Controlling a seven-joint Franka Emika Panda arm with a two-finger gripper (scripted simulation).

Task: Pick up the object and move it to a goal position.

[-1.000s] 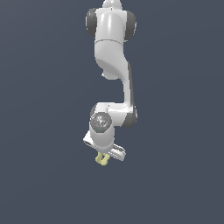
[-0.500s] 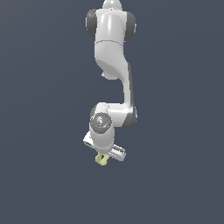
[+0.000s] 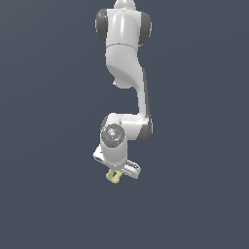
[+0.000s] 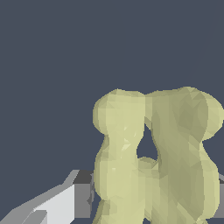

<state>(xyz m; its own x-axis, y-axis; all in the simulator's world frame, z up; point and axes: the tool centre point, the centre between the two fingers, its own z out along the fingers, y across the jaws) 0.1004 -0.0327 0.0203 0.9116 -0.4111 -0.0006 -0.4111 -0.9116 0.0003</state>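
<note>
The pale-yellow object [image 3: 113, 176] is held at the tip of the gripper [image 3: 116, 172], clamped between the fingers and poking out just below the white hand. In the wrist view the object [image 4: 153, 162] is seen close up, filling much of the frame: two rounded prongs joined lower down, with a small gap between them (much like a clothespin). One grey and white finger [image 4: 65, 203] is seen beside it.

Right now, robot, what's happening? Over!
Gripper shut on the yellow object. Object close up in the wrist view, prongs pointing away. Nothing seen in the way.
</note>
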